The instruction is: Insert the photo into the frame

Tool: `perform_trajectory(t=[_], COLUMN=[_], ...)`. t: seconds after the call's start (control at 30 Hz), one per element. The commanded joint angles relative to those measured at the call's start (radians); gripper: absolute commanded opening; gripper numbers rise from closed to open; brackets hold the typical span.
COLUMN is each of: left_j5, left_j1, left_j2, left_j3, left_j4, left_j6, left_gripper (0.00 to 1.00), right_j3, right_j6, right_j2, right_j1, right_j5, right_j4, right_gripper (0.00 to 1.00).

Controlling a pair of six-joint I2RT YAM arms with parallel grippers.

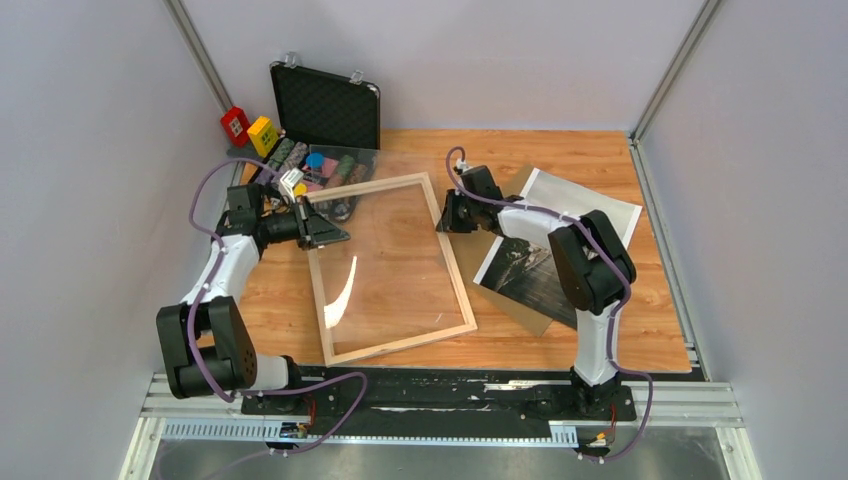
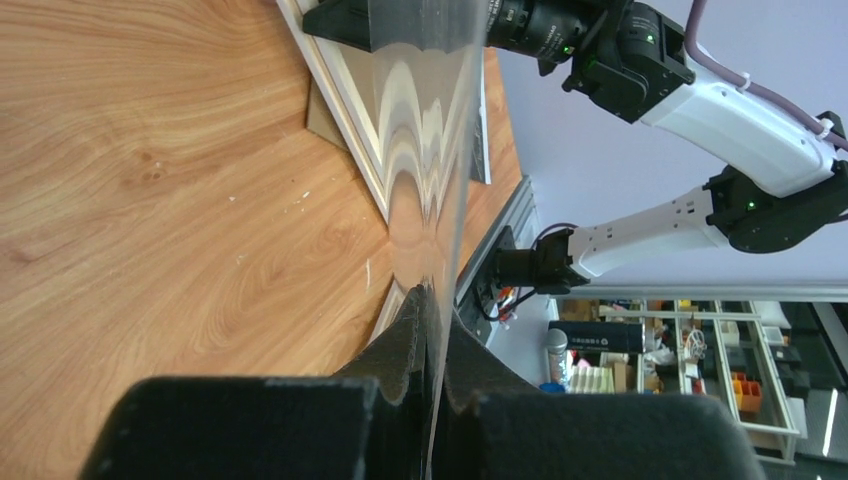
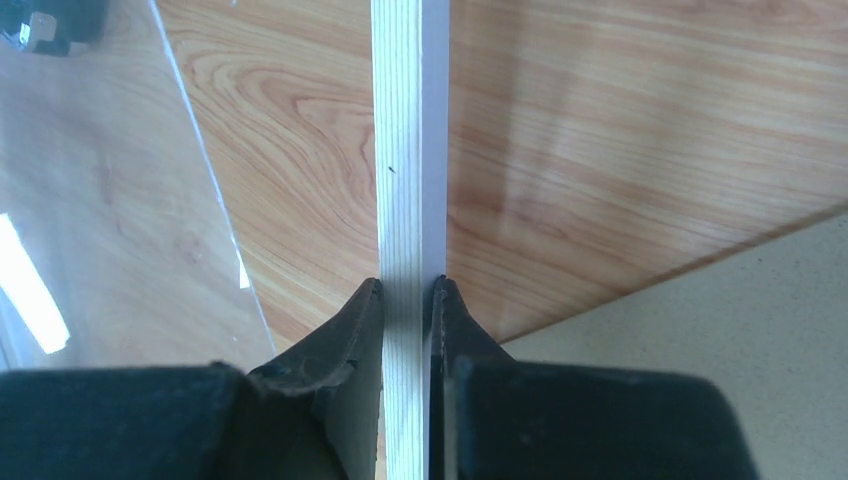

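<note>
The pale wooden frame (image 1: pixel 400 340) lies flat on the table's middle. My left gripper (image 1: pixel 325 229) is shut on the edge of the frame's clear pane (image 2: pixel 430 120), which stands tilted up from the frame's left side; in the left wrist view the jaws (image 2: pixel 432 300) pinch the thin sheet. My right gripper (image 1: pixel 447 214) is shut on the frame's right rail (image 3: pixel 408 150), one finger on each side of the wood. The dark photo (image 1: pixel 522 272) lies to the right on a brown backing board (image 1: pixel 527 312), partly under my right arm.
An open black foam-lined case (image 1: pixel 325 105) stands at the back left with several small items (image 1: pixel 310 165) in front of it. A red block (image 1: pixel 236 124) and a yellow block (image 1: pixel 263 135) sit beside it. Grey walls enclose the table.
</note>
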Motion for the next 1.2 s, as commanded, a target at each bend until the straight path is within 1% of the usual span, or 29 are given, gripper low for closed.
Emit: perform_trajectory(t=[0.0,0.3,0.7,0.73,0.8,0.93,0.97,1.07,1.17], left_j5=[0.039,0.035,0.044,0.044,0.045,0.052,0.054,0.057,0.066], left_j1=[0.03,0.035,0.035,0.035,0.035,0.035,0.035,0.037,0.041], left_j2=[-0.019,-0.018,0.045,0.049,0.068,0.107,0.115,0.124,0.132], left_j3=[0.046,0.051,0.064,0.068,0.078,0.097,0.099,0.108,0.116], left_j4=[-0.064,-0.089,-0.066,-0.06,-0.057,-0.053,-0.051,-0.021,0.004], left_j6=[0.089,0.121,0.115,0.111,0.111,0.121,0.121,0.105,0.079], left_gripper=[0.0,0.0,0.0,0.0,0.0,0.0,0.0,0.0,0.0], right_j3=[0.102,0.202,0.19,0.189,0.189,0.181,0.18,0.178,0.18], right_j6=[0.063,0.101,0.143,0.141,0.132,0.108,0.099,0.081,0.066], right_j2=[0.026,0.052,0.014,0.009,0.0,-0.035,-0.043,-0.065,-0.081], right_j1=[0.012,0.009,0.011,0.011,0.011,0.012,0.012,0.011,0.008], right_j5=[0.04,0.109,0.085,0.08,0.073,0.076,0.078,0.083,0.089], right_j4=[-0.011,-0.104,-0.129,-0.129,-0.127,-0.123,-0.121,-0.119,-0.119], right_gripper=[0.0,0.0,0.01,0.03,0.12,0.35,0.39,0.49,0.55])
